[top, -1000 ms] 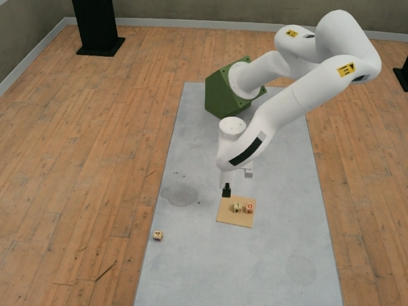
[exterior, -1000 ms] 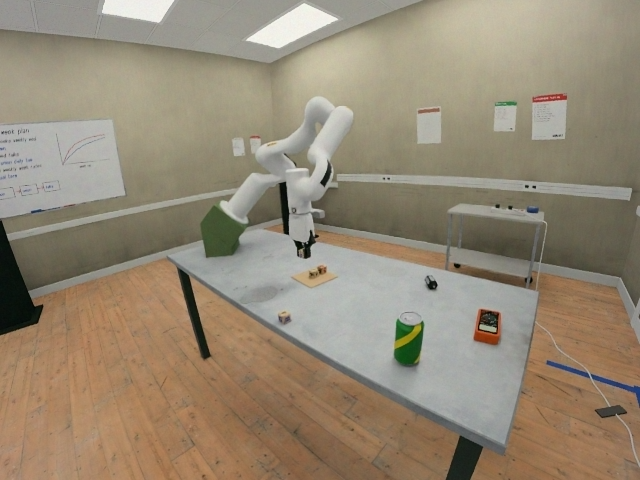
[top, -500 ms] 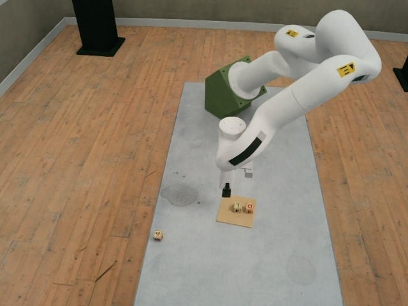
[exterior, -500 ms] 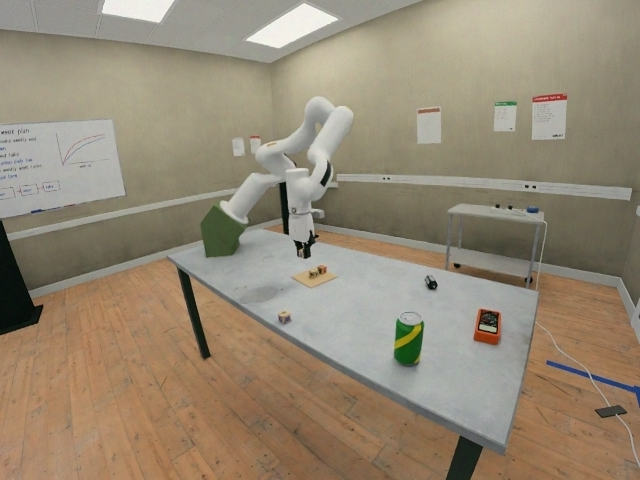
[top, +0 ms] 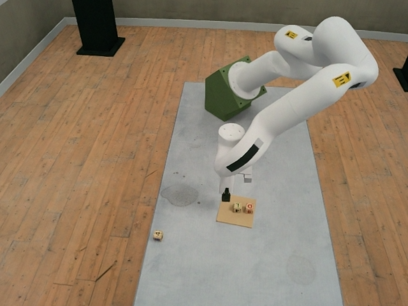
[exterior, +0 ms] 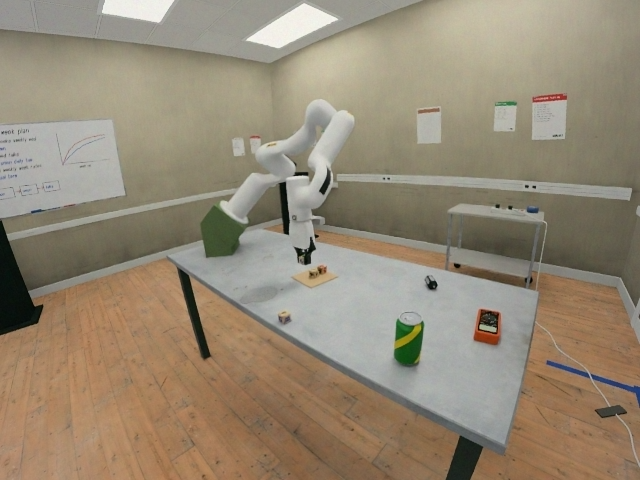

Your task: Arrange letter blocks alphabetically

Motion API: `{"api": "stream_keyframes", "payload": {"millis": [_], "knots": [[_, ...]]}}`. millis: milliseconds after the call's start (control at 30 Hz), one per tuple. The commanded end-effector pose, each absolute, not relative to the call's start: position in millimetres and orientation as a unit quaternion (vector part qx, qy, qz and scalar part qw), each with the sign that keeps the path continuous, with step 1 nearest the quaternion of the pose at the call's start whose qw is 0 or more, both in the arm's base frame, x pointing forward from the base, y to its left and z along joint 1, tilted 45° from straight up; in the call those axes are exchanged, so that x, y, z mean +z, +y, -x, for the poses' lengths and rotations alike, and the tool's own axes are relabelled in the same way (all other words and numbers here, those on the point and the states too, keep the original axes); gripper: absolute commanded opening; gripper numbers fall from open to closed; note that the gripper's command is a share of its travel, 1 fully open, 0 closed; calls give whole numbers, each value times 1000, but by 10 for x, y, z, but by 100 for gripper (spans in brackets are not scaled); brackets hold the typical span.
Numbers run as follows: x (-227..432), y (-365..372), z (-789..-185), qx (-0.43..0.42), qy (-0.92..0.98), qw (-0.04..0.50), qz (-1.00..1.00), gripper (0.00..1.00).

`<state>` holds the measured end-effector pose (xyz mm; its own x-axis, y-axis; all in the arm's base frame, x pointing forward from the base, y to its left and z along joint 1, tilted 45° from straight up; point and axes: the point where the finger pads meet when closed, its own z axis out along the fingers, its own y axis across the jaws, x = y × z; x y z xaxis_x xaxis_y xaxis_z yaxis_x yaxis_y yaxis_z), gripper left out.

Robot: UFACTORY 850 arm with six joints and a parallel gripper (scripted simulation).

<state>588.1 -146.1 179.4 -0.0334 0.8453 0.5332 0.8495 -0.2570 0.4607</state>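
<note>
A tan mat (top: pixel 236 214) lies on the grey table. Two blocks stand side by side on it: a cream block with a dark letter (top: pixel 236 207) and a block with a red O (top: pixel 249 208). They also show in the exterior view (exterior: pixel 316 270). My gripper (top: pixel 225 196) hangs just above the mat's far left corner, beside the cream block. It is shut on a small block that the dark fingers mostly hide; a tan bit shows in the exterior view (exterior: pixel 303 258). Another block (top: pixel 158 234) lies off the mat near the table's left edge.
A green can (exterior: pixel 408 338), an orange device (exterior: pixel 487 326) and a small black object (exterior: pixel 431 282) stand on the near part of the table. My green base (top: pixel 230 88) sits at the table's other end. A dark stain (top: pixel 179 194) marks the top.
</note>
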Motion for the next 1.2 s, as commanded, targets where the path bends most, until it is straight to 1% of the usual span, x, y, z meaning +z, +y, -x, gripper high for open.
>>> {"api": "stream_keyframes", "payload": {"millis": [0, 333, 1167], "knots": [[1669, -1383, -5978, -381, -609, 2, 695, 28], [1368, -1188, -6194, -381, -609, 2, 695, 28], [1311, -1151, -6234, -381, -609, 2, 695, 28]]}}
